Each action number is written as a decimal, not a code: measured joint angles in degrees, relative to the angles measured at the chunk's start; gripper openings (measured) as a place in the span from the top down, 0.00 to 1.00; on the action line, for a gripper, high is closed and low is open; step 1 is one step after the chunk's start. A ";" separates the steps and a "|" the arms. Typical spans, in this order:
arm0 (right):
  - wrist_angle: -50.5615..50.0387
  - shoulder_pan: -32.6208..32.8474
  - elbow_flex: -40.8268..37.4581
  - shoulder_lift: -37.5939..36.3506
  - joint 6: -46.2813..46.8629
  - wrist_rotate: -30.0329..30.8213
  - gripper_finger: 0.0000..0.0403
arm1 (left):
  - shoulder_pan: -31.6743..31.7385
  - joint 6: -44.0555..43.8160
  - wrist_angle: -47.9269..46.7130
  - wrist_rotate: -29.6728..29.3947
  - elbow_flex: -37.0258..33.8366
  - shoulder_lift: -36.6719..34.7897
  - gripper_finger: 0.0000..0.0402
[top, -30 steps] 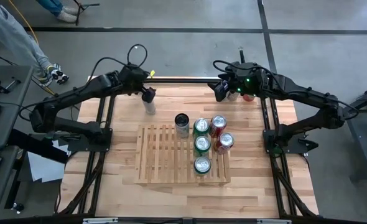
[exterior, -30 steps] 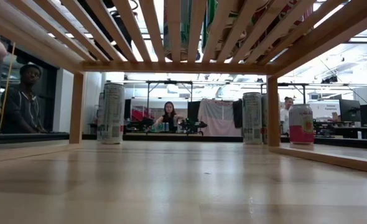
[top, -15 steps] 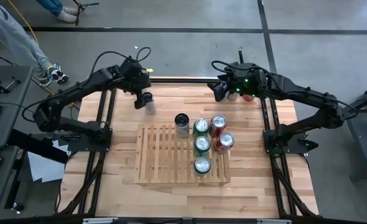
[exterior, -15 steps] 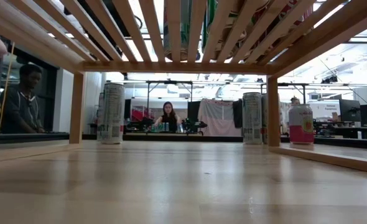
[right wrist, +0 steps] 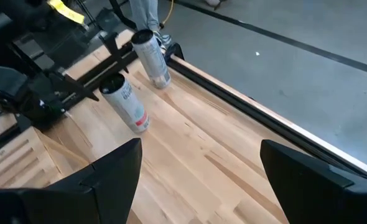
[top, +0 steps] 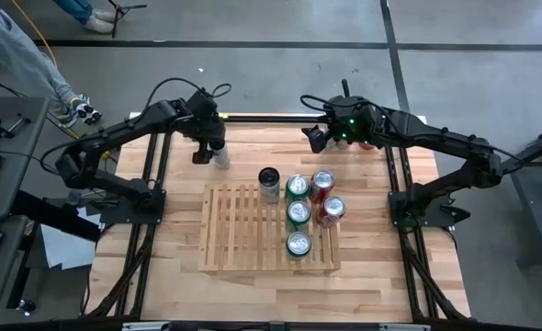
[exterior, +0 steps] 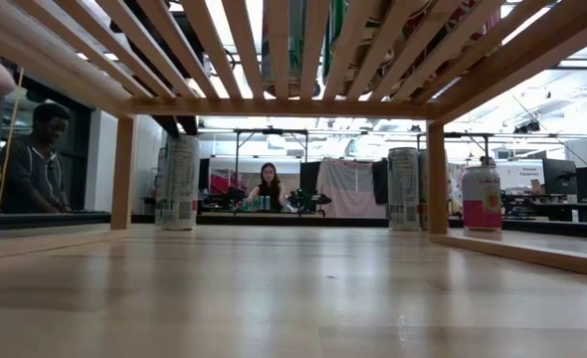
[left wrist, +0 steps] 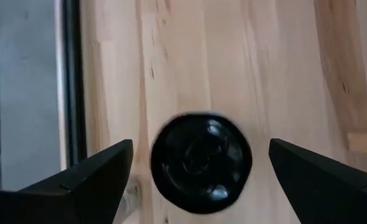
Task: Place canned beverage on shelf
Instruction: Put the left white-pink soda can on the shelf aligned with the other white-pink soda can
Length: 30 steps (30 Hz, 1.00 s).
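Left gripper [top: 204, 150] brought over the loose can [left wrist: 201, 159]

Since 1 second ago it has been shifted to hang above the can, jaws wide, nothing gripped. The can stands just behind the shelf [top: 243, 241], where 6 cans sit; a descent is judged next. Right gripper [top: 314, 138] waits open.

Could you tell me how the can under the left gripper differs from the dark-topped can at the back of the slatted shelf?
The can under the left gripper stands on the bare tabletop, off the shelf; the dark-topped can already stands on the shelf's back edge. The first sits directly under the open left gripper, while the second has no gripper near it. Both are upright, tall and slim, with dark tops.
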 joint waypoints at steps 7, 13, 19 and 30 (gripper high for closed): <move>0.15 0.00 0.00 -0.02 -0.02 -0.12 0.22 | 0.04 0.77 0.05 -1.26 0.00 2.70 0.09; 0.15 0.00 0.00 -0.02 0.00 -0.15 0.22 | 0.02 1.65 -0.18 -5.14 0.00 5.58 0.12; 0.15 0.00 0.00 -0.04 0.00 -0.17 0.22 | -0.04 1.64 -0.16 -5.11 0.00 6.00 0.26; 0.21 -0.04 0.00 -0.04 1.73 -0.16 0.22 | -1.34 -30.57 -6.29 -7.93 3.64 5.50 0.41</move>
